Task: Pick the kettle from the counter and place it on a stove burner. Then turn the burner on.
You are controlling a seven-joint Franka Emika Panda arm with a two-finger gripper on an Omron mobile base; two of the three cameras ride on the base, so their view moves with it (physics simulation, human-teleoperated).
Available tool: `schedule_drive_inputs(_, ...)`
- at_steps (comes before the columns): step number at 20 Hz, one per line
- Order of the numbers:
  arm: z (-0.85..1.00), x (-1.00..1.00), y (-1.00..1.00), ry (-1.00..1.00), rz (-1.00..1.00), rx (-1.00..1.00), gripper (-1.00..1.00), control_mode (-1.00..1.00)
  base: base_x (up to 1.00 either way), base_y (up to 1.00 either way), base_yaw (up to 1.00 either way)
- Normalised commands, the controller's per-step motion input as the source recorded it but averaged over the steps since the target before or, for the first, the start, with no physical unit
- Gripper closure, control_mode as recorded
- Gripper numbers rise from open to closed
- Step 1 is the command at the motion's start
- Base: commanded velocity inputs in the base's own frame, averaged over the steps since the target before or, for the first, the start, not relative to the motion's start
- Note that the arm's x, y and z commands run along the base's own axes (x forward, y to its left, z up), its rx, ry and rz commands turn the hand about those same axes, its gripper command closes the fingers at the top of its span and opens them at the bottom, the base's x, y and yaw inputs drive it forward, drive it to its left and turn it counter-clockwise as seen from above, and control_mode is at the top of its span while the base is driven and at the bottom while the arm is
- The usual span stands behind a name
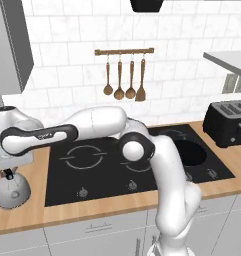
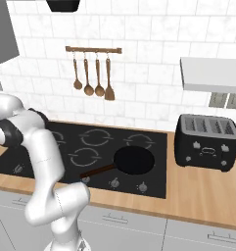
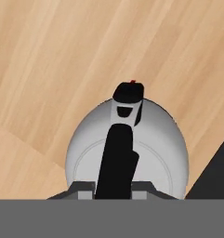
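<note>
Jaws closed on the kettle's black arched handle, one tip on each side. Kettle sits on the desk at far left, just left of the cooktop. Large burner bare. Frying pan on the cooktop's right; toaster further right.

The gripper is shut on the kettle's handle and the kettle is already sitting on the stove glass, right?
Not quite. The gripper is shut on the kettle handle, but the kettle is on the wooden counter, beside the black cooktop, not on it. The left base view and hand view show this.
</note>
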Motion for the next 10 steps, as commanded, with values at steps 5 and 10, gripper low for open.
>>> schedule_drive_inputs(5, 0.36, 0.00, -0.74, -0.09, -0.05, 0.00, 1.00, -1.00, 0.00, 0.00, 0.00)
schedule_drive_inputs(10, 0.15, 0.08, -0.92, 0.00, -0.05, 0.00, 1.00, -1.00, 0.00, 0.00, 0.00)
